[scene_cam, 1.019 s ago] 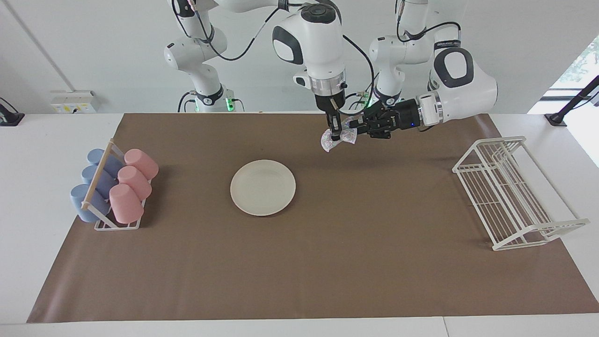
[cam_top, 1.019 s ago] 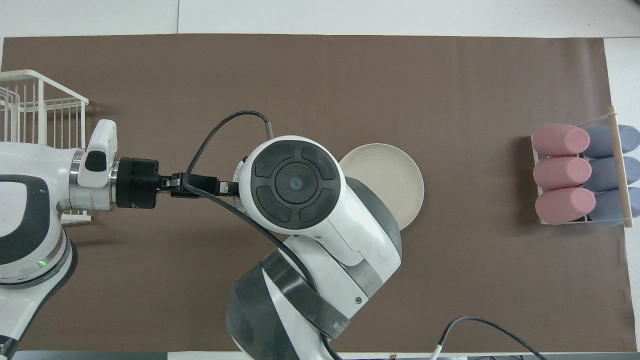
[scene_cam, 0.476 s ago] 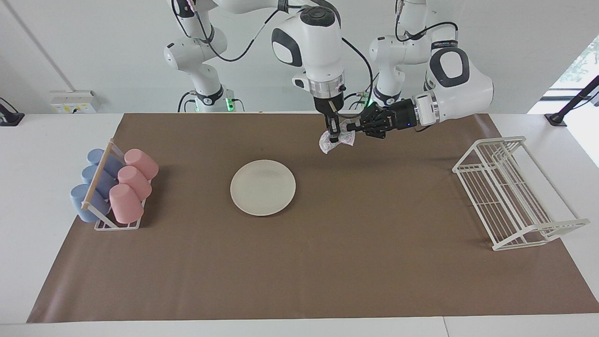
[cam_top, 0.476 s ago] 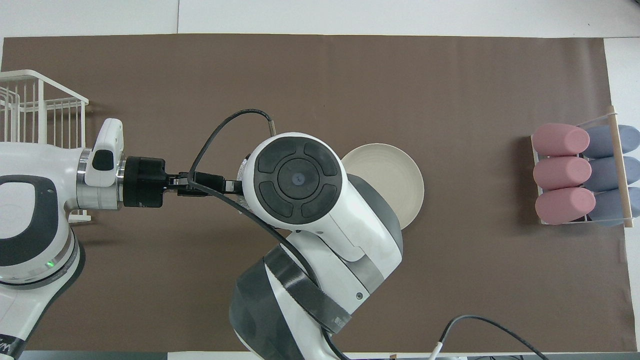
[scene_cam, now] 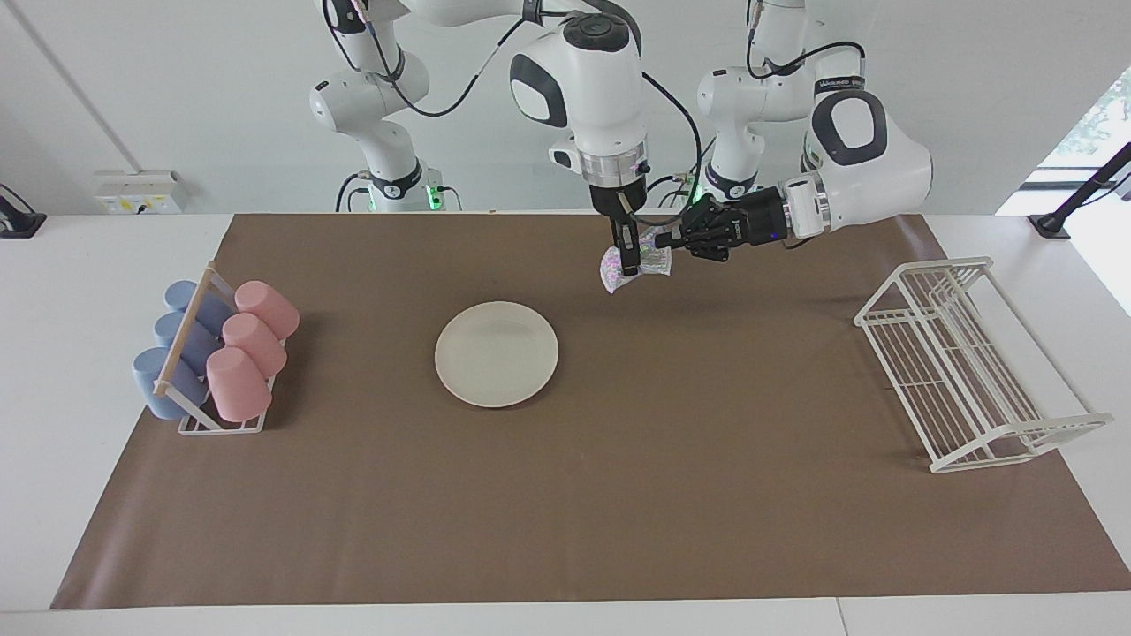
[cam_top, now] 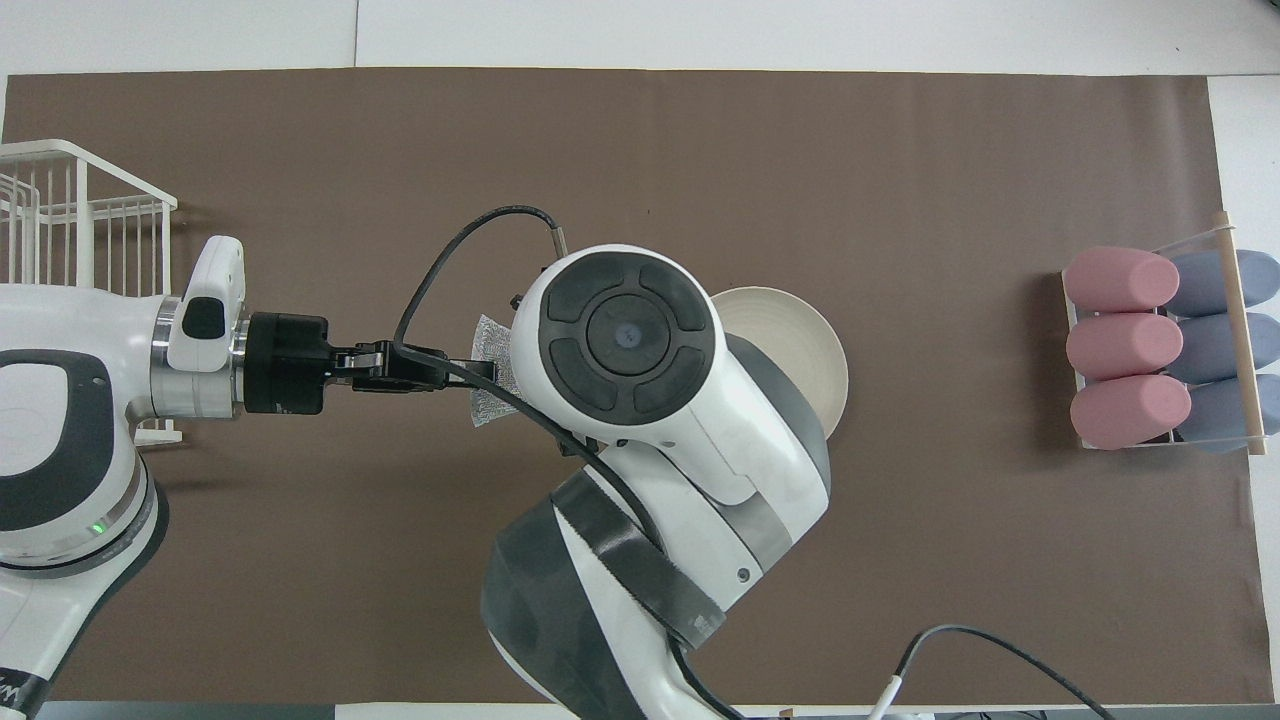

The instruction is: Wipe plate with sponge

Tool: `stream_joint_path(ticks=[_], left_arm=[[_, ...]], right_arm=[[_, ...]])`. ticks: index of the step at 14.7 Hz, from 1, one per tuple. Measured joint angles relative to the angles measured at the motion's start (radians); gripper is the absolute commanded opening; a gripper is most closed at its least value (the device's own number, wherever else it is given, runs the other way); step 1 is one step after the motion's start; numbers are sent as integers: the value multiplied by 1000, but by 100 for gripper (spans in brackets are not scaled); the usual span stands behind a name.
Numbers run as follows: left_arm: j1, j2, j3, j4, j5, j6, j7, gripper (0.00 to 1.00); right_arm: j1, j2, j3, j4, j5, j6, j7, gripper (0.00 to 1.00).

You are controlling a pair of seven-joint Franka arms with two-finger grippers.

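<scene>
- Risk: the sponge (scene_cam: 634,263) hangs in the air between two grippers, above the brown mat (scene_cam: 618,495). If the right one pulls away before its jaws are clear, the thin pad may tear or slip free and fall to the table (scene_cam: 106,256).
- Risk: the pad is floppy; held at one edge it may fold, so that little of it meets the plate (scene_cam: 497,353).
- Right gripper (scene_cam: 627,261), pointing straight down in the upper centre of the facing view: jaws opening to release the sponge, whose lower corner droops below them.
- Left gripper (scene_cam: 664,238), reaching in level from the upper right: jaws at the sponge's upper edge; grip or release cannot be told.
- Plate: centre of the facing view, flat on the mat, bare, well apart from the sponge.
</scene>
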Motion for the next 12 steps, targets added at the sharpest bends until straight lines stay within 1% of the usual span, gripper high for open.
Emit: stream_joint_path(ticks=[3, 5, 8, 10, 12], left_arm=[[8, 0, 9, 0, 1, 0, -21, 0], [23, 0, 11, 8, 40, 0, -57, 0], [56, 0, 13, 54, 174, -1, -152, 0], [69, 0, 14, 97, 296, -10, -241, 0], [79, 0, 14, 142, 423, -40, -318, 0]], right_arm=[[-88, -42, -2, -9, 0, -57, -263, 100], [-142, -86, -4, -13, 0, -97, -427, 100], [-215, -175, -6, -61, 0, -135, -633, 100], [-262, -232, -6, -118, 0, -163, -800, 100], [-306, -264, -7, -158, 0, -231, -970, 100]])
